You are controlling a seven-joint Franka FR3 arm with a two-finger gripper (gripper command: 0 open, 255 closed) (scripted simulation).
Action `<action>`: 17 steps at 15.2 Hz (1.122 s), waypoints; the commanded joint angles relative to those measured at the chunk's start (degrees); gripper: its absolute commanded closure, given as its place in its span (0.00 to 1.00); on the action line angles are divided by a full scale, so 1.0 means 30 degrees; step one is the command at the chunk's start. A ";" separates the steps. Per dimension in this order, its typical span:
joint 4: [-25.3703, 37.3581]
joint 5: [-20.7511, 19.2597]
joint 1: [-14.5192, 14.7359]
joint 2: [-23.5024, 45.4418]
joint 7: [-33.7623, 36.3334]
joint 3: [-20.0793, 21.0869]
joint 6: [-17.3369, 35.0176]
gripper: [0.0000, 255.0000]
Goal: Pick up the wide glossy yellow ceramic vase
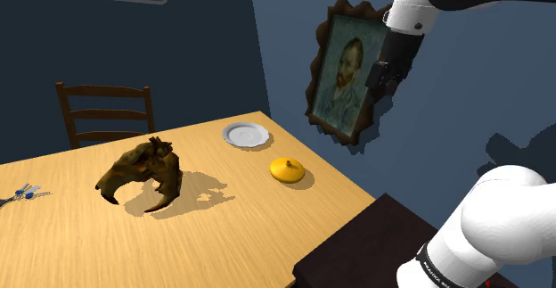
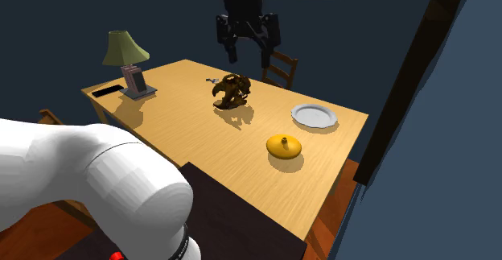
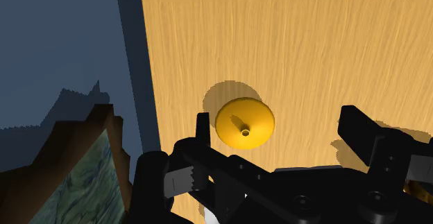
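Observation:
The vase (image 1: 287, 170) (image 2: 284, 146) is wide, flat, glossy yellow, with a short narrow neck. It stands upright on the wooden table (image 1: 223, 233) near the edge closest to the stand. In the wrist view the vase (image 3: 244, 122) lies well below my gripper (image 3: 277, 118), closer to one finger than the other. My gripper (image 2: 248, 57) hangs high above the table, open, with nothing between its black fingers (image 3: 202, 129). In the shoulder view my arm's wrist (image 1: 398, 54) is up in front of a framed portrait.
A brown skull-like sculpture (image 1: 141, 177) (image 2: 232, 89) sits mid-table, and a white plate (image 1: 245, 135) (image 2: 314, 115) lies beyond the vase. A framed portrait (image 1: 343, 72) hangs on the blue wall. A lamp (image 2: 125, 49) and a chair (image 1: 105, 108) are at the table's far sides.

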 commanded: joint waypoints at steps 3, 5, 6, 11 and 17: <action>-0.0544 0.0001 -0.0010 0.0819 0.0099 -0.0005 0.1335 0.00; -0.0982 -0.0006 -0.0020 0.1746 0.0198 -0.0009 0.2674 0.00; -0.1161 -0.0011 -0.0027 0.2250 0.0248 -0.0010 0.3342 0.00; -0.1640 -0.0063 -0.0086 0.5127 0.0495 0.0007 0.6631 0.00; -0.1285 -0.0205 -0.0168 0.9215 0.0818 0.0040 1.0283 0.00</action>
